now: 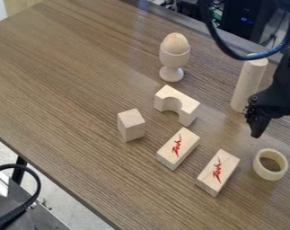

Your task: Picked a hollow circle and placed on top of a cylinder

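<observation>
**Ring waits on the table, gripper open above: the pick comes first**

Nearest, in the lower right of the frame, the wooden ring (271, 175) lies flat on the table (69, 90), its hole facing up. Just to its left is a rectangular block (217, 173), with a second block (178, 148) farther left, near the lower centre, and a small upright block (131, 125) beyond that.

The black gripper (278, 126) hangs at the right edge, higher in the frame than the ring. Its fingers are spread apart with nothing between them. The step in hand looks to be the approach to the ring, which is not yet picked.

Farther back, at the upper right, the tall cylinder (249, 85) stands upright beside the arm, its top bare. An arch-shaped block (177, 103) is near the centre, and an egg cup (174, 57) holding a wooden egg (176, 43) stands at the upper centre.

The next move likely calls for centring over the ring, lowering and closing on it without nudging the neighbouring block. Lifting over the cylinder would follow; a knock could topple it.
</observation>
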